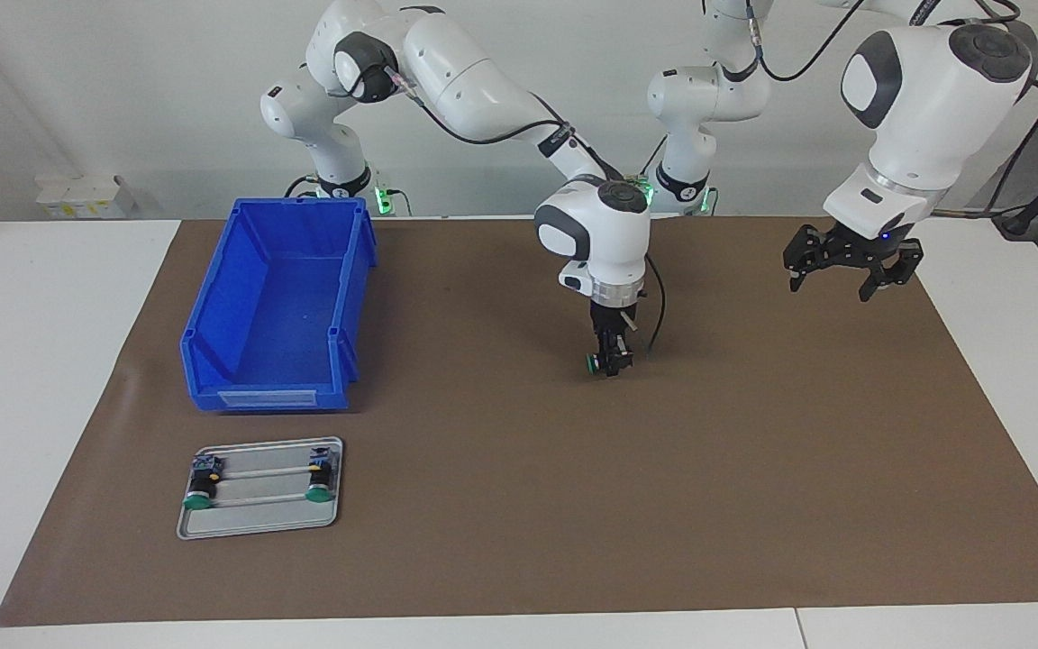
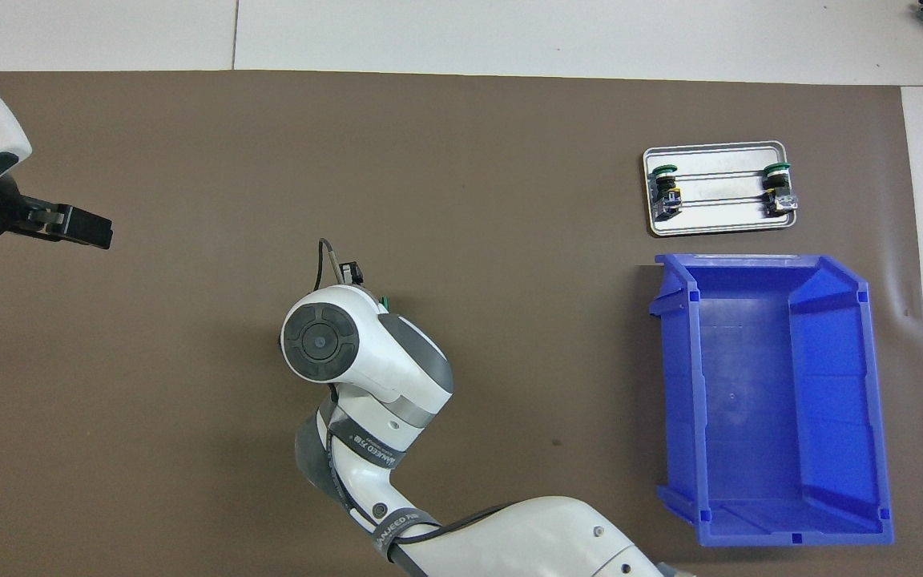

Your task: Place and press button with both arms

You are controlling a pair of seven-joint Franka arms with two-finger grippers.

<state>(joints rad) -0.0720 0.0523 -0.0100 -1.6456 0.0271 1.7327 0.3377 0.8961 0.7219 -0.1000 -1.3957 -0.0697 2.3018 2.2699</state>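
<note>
So the right gripper point(image 1: 610, 362) is clamped on the button point(image 1: 591, 362) and has it low over the middle of the brown mat point(image 1: 519, 505), green cap poking out sideways, which I'd guess is the set-down spot so both arms can reach it. The left gripper point(image 1: 851, 261) hangs spread wide and empty over its own end of the table, probably waiting to do the pressing. Two more buttons sit on the grey tray point(image 1: 259, 525), beside the blue bin point(image 1: 276, 306). The facing view shows the grip itself; from overhead the wrist hides nearly all of it, just a sliver of green.
</note>
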